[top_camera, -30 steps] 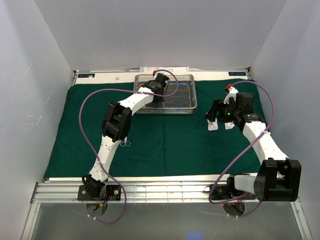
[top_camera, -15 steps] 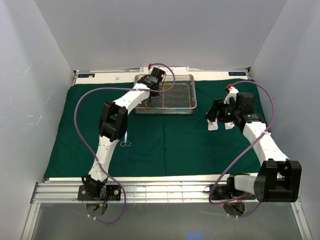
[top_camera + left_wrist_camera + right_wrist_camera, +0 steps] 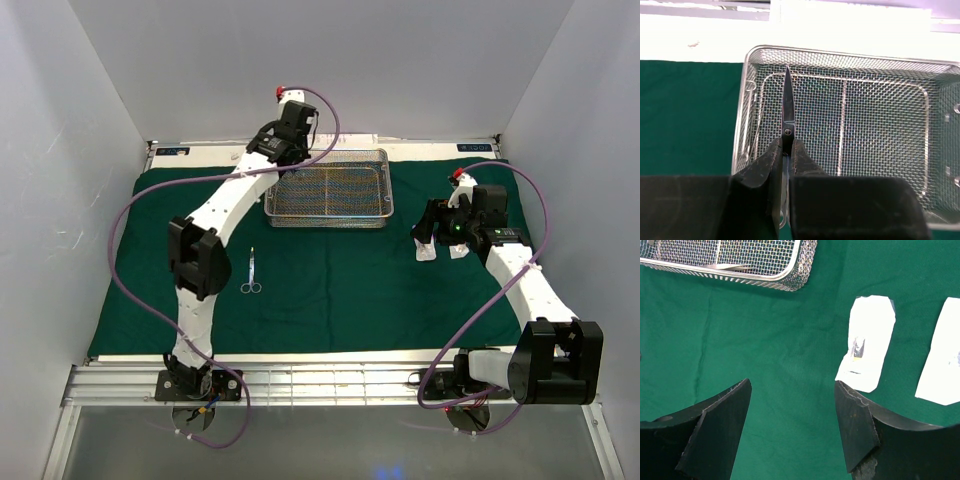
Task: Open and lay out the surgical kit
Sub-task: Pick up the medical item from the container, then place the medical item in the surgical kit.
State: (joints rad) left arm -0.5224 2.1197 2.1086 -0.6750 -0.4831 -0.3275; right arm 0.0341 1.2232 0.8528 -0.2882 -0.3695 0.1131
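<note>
Scissors (image 3: 787, 107): light, stiff, slick steel, sharp-tipped, best taken at the pivot; they are pinched there by the left hand (image 3: 785, 150), blades pointed out over the mesh tray (image 3: 840, 53) at the bench's far edge. The left arm (image 3: 225, 200) is stretched far and high, wrist apparently tipped down; the right hand (image 3: 791, 390) is held spread low over the green cloth (image 3: 765, 340), beside white packets (image 3: 867, 347).

The left arm (image 3: 215, 215) is stretching far forward with its elbow lifted high and its wrist tipping downward, and the left tool (image 3: 786, 150) is pinching a pair of scissors (image 3: 788, 112) between nearly closed fingers, blades pointing away from the wrist. The right arm (image 3: 520, 275) is leaning forward and slightly inward, its right tool (image 3: 791, 385) hanging low with the fingers spread wide apart.
</note>
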